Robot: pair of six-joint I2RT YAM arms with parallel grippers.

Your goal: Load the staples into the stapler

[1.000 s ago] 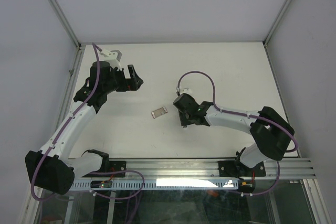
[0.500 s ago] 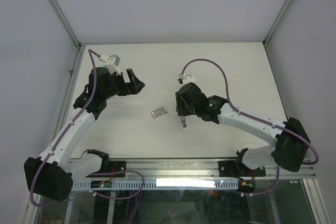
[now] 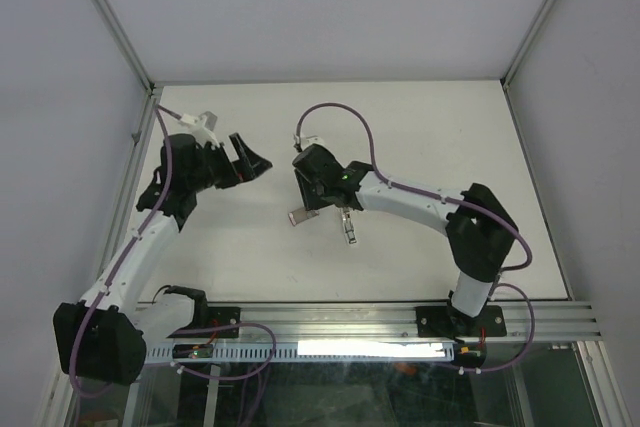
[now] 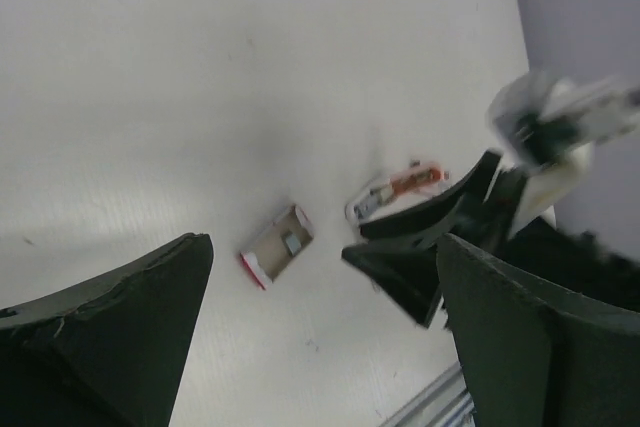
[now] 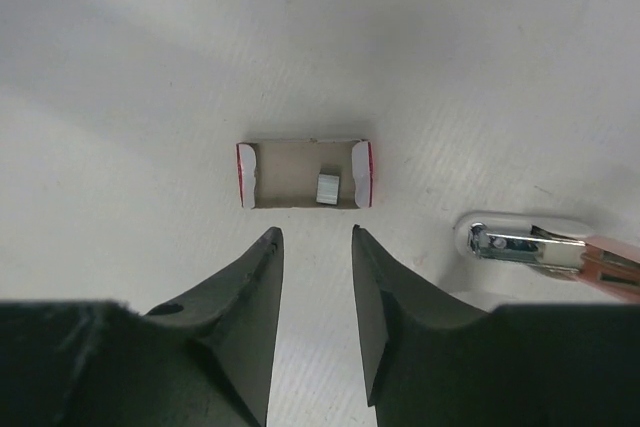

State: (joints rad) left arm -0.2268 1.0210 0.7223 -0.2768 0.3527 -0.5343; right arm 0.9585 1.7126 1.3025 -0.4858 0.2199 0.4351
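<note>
Right wrist view: staples (image 5: pixel 327 188) lie inside the open box (image 5: pixel 262 175).
Right gripper (image 5: pixel 315 237), empty and slightly parted, hovers just short of the box; centre it over the staples. Left gripper (image 4: pixel 322 241) spread wide.

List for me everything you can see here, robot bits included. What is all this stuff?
staples: one small block, silvery-grey, lying inside the open box
box: one, brown cardboard with red-and-white ends, open, mid-table
stapler: one, silver with an orange-red part, beside the box, not touching it
table: one, white, under everything
arms: two, white with black joints and purple cables, bolted at the near edge
right gripper: one, black, slightly open, empty, right by the box
left gripper: one, black, wide open, empty, off to the left
</note>
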